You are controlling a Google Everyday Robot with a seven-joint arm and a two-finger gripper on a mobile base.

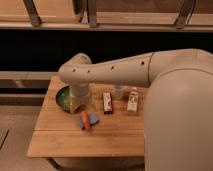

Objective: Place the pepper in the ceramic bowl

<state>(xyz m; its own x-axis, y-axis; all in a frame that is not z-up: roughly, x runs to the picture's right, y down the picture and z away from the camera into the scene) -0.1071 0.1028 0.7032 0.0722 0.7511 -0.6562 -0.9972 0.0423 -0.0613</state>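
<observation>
The pepper (86, 120) is a small orange-red piece lying on a blue-grey cloth (91, 119) near the middle of the wooden table (60, 140). The ceramic bowl (62, 97) is green and round and stands at the table's back left, partly hidden by my arm. My gripper (80, 106) hangs at the low end of the arm, well above the table, between the bowl and the pepper, a little behind the pepper. It holds nothing that I can see.
A red-and-white packet (107, 102) lies right of the gripper. A clear glass cup (118, 92) and a small white bottle (132, 100) stand further right at the back. My large arm (125, 72) spans the table's right side.
</observation>
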